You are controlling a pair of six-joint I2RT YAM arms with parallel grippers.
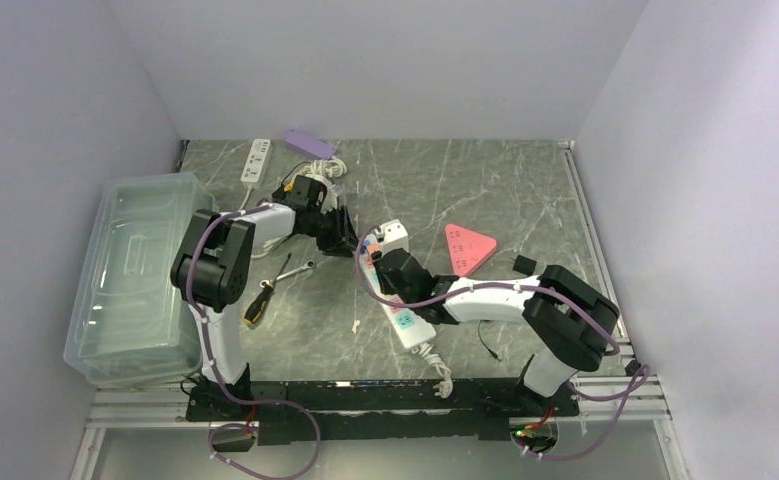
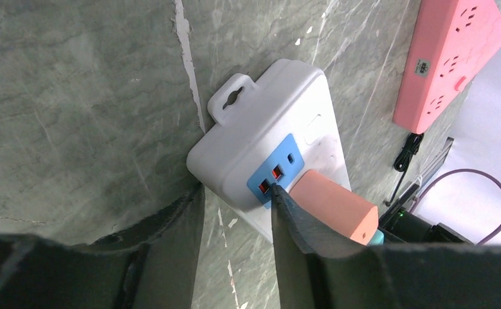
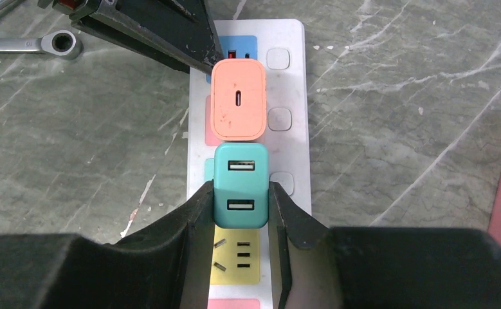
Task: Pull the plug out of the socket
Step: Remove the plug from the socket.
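A white power strip [image 1: 410,325] lies mid-table, also in the right wrist view [image 3: 292,96] and the left wrist view [image 2: 267,122]. A teal USB plug [image 3: 240,185] and an orange plug [image 3: 238,100] sit in it side by side. My right gripper [image 3: 240,193] is shut on the teal plug, one finger on each side, above a yellow socket [image 3: 235,261]. My left gripper [image 2: 238,190] is open at the strip's far end. One of its fingertips [image 2: 276,191] rests on the blue USB panel [image 2: 280,168] beside the orange plug [image 2: 334,206]; the other stands on the table.
A pink triangular power strip [image 1: 468,247] lies right of the white one. A wrench [image 1: 295,270] and a screwdriver [image 1: 261,300] lie to the left. A clear plastic bin [image 1: 135,280] stands at the left edge. A second white strip [image 1: 256,160] and a purple object [image 1: 310,142] lie at the back.
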